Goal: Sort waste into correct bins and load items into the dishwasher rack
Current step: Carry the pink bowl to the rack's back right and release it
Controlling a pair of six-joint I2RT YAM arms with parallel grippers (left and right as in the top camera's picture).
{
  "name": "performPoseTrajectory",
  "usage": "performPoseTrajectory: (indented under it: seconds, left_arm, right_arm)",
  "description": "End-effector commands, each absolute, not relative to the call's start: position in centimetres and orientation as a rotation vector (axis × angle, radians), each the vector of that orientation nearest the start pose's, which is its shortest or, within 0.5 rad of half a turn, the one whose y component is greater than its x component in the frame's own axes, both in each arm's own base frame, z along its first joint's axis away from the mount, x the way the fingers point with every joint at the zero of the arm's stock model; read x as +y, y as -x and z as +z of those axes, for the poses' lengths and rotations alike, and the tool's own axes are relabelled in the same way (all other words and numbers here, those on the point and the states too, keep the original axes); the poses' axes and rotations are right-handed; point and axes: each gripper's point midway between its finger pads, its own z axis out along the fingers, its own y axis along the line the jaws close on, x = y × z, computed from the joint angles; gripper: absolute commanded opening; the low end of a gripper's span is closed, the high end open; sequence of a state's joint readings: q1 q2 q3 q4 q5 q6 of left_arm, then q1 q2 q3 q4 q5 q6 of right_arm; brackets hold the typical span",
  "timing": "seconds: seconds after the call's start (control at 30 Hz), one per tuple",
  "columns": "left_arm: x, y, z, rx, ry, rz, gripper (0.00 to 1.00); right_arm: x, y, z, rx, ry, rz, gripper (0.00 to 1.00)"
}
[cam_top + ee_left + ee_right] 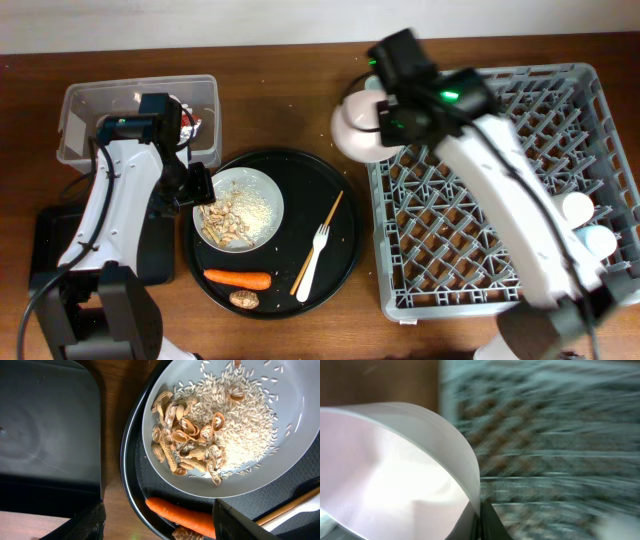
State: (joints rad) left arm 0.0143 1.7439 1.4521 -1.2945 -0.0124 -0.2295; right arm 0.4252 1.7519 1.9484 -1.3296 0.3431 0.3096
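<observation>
While at plate (250, 177) rim, left pincer (198, 187) agape; carrot (238, 278), black tray (45, 435) near.

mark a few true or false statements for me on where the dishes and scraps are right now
1. The carrot lies on the round black tray. True.
2. The fork is already in the dishwasher rack. False: the fork lies on the round black tray, outside the dishwasher rack.
3. The right fingers grip the bowl at its rim. True.
4. The plate is empty. False: the plate holds food scraps.
5. The left fingers are shut on the carrot. False: they are open and hold nothing.
</observation>
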Motion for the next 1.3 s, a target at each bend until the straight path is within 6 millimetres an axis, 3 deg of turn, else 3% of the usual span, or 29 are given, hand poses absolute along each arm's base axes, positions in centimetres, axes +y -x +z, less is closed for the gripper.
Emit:
performPoseTrajectory:
  seconds: [0.0,0.1,0.2,0.23,0.4,0.5,0.57,0.77,1.07,1.27]
  left_arm:
    - [0.9,-31.5,11.4,3.129,0.407,0.038,0.68]
    - [0.9,-31.5,11.4,3.129,0.407,0.038,0.68]
    - [0.9,-31.5,11.4,3.129,0.406,0.038,0.68]
    - [0.9,-31.5,11.4,3.129,0.407,0.038,0.68]
    - [0.4,-31.5,11.4,3.132,0.407,-0.003,0.68]
    - [0.4,-31.5,11.4,3.132,0.407,-0.004,0.68]
    - [0.4,-31.5,11.4,3.132,0.407,-0.005,0.68]
    - [-0.1,-31.5,11.4,3.135,0.409,-0.056,0.68]
    - [-0.1,-31.6,11.4,3.132,0.408,-0.057,0.68]
    - [-0.1,-31.6,11.4,3.132,0.408,-0.057,0.68]
  right_arm:
    - [0.0,-37.6,32.7,2.329,-0.290,-0.770,0.04]
    - [-7.0,-36.7,34.7,2.131,-0.587,-1.036,0.04]
    - [-11.4,-35.9,35.1,1.989,-0.735,-1.247,0.04]
    - [-13.2,-35.8,34.0,1.981,-0.795,-1.301,0.04]
    - [-18.6,-36.4,28.8,2.019,-0.921,-1.443,0.04]
    - [-20.6,-37.3,26.7,2.013,-0.985,-1.448,0.04]
    - [-20.8,-38.2,25.5,2.010,-0.994,-1.443,0.04]
    - [-20.4,-40.0,19.3,2.162,-0.934,-1.475,0.04]
    - [-17.5,-40.5,16.1,2.240,-0.814,-1.478,0.04]
    - [-15.5,-40.9,15.7,2.284,-0.752,-1.451,0.04]
